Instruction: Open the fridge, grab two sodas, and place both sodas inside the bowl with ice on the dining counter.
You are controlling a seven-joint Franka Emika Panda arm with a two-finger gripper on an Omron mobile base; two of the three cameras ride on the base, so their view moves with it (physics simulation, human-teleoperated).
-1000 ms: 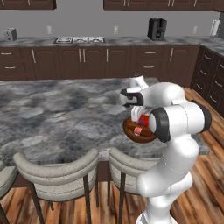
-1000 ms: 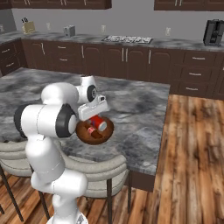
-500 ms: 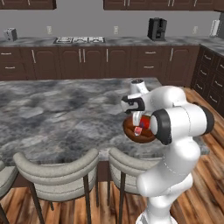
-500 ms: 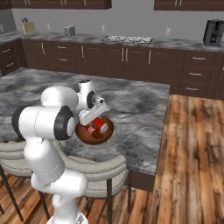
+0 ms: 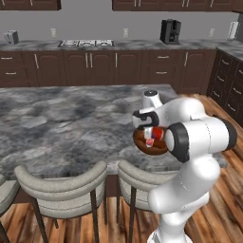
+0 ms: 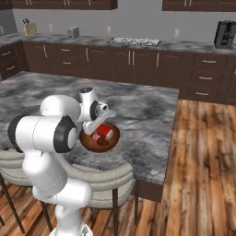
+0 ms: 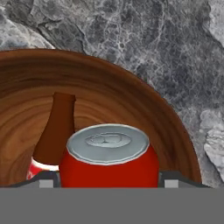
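Gripper [image 7: 107, 183]: your finger tips stand either side of the red can [image 7: 108, 154]; whether they press it or have let go, you cannot tell.
Can: lying tilted in the wooden bowl [image 7: 144, 105] on the dining counter [image 7: 175, 52].
Bottle [image 7: 53, 131]: lying in the bowl just beside the can (red label toward you).
Risk: lifting off-line could roll the can over or nudge the bowl toward the counter edge.
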